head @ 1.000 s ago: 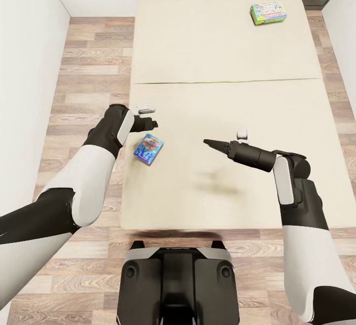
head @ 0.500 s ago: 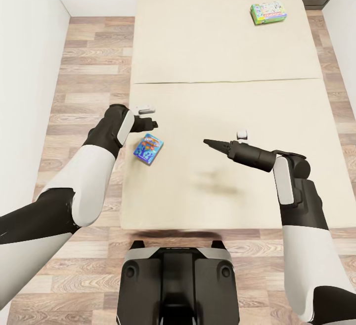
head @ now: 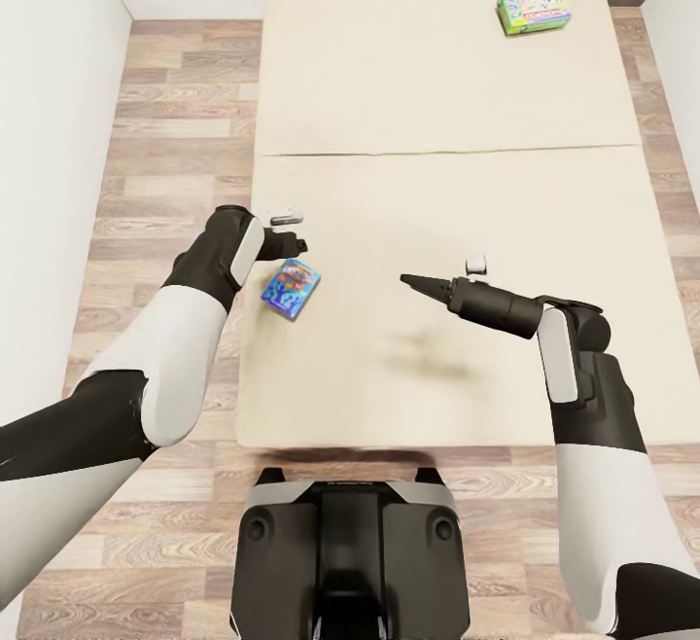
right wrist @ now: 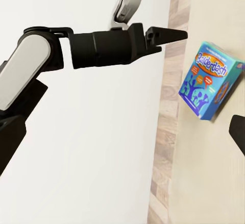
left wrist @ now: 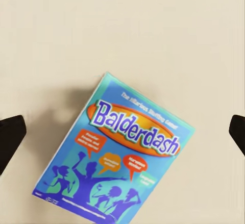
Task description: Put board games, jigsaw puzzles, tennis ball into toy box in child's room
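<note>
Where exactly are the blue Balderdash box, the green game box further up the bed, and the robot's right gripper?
Balderdash box (left wrist: pixel 120 155): left wrist view, on the middle of its printed blue lid.
Green game box (head: pixel 534 12): head view, on its top face.
Right gripper (head: pixel 406 280): head view, at the dark fingertips' pointed end.

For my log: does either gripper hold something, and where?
Nothing is held. The left gripper hangs open above the blue game; the right gripper is empty.

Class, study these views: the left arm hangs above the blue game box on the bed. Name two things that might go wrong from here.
1. The Balderdash box lies close to the bed edge; a clumsy descent might nudge it onto the floor.
2. In the left wrist view the box sits skewed between the open fingers, so closing could pinch corners and twist it.
</note>
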Available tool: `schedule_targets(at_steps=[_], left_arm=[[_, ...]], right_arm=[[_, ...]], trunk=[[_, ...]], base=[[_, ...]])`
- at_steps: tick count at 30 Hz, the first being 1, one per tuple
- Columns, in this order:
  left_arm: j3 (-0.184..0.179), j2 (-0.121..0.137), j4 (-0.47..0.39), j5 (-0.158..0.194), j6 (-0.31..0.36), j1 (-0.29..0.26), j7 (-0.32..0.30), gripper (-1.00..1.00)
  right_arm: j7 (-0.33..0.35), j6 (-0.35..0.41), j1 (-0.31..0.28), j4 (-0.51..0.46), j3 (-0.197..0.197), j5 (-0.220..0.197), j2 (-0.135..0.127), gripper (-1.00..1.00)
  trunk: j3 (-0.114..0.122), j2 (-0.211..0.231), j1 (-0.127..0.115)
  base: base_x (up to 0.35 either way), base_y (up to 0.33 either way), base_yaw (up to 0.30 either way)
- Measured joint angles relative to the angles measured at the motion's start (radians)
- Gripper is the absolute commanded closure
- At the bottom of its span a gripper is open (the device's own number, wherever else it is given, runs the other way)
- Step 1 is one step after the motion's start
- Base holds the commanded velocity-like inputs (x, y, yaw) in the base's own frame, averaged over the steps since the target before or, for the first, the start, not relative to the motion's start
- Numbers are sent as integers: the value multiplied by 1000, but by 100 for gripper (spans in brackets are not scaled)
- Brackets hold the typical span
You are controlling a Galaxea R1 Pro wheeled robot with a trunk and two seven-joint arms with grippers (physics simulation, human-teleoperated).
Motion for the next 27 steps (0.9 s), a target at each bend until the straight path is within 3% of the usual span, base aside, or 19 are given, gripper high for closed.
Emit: schedule_targets(at_steps=[9, 27], left_arm=[[0, 0, 0, 7, -42, 0, 89, -100], [2, 0, -3, 9, -53, 0, 102, -100]], right_arm=[[0, 0, 0, 0, 1, 0, 1, -100], [0, 0, 0, 0, 2, 1, 1, -100]], trunk=[[-15, 0, 0], [-44, 0, 0]], base=[[0, 0, 0], [0, 0, 0]])
